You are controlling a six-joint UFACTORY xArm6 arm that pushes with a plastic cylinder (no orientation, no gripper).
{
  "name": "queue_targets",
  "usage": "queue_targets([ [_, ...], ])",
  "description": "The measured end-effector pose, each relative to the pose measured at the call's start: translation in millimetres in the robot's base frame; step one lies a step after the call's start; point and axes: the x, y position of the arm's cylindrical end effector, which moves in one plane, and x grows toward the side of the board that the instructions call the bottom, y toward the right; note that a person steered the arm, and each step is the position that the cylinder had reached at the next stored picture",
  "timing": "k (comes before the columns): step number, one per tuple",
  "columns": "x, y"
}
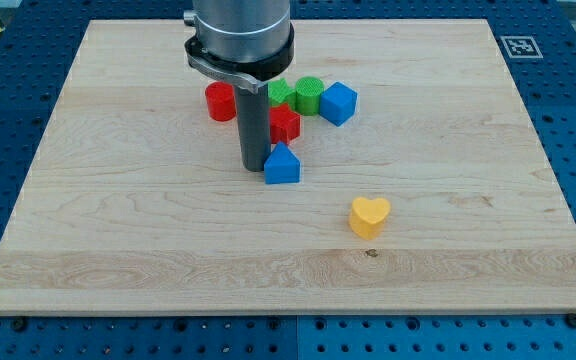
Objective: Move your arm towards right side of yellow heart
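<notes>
The yellow heart lies on the wooden board, right of centre and toward the view's bottom. My tip rests on the board to the upper left of the heart, well apart from it. The tip stands right beside the left edge of a blue house-shaped block; whether they touch I cannot tell. The arm's grey body hides the board just above the rod.
A cluster sits above the tip: a red cylinder, a red block partly behind the rod, a green block, a green cylinder and a blue cube. The board lies on a blue perforated table.
</notes>
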Motion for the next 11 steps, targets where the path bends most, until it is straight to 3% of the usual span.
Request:
queue_targets([
  [2,19.1,-26.1],
  [4,155.3,-43.8],
  [5,158.8,-11.1],
  [7,159.3,164.8],
  [8,158.0,170.0],
  [9,127.3,170.0],
  [10,54.1,170.0],
  [11,54.0,170.0],
])
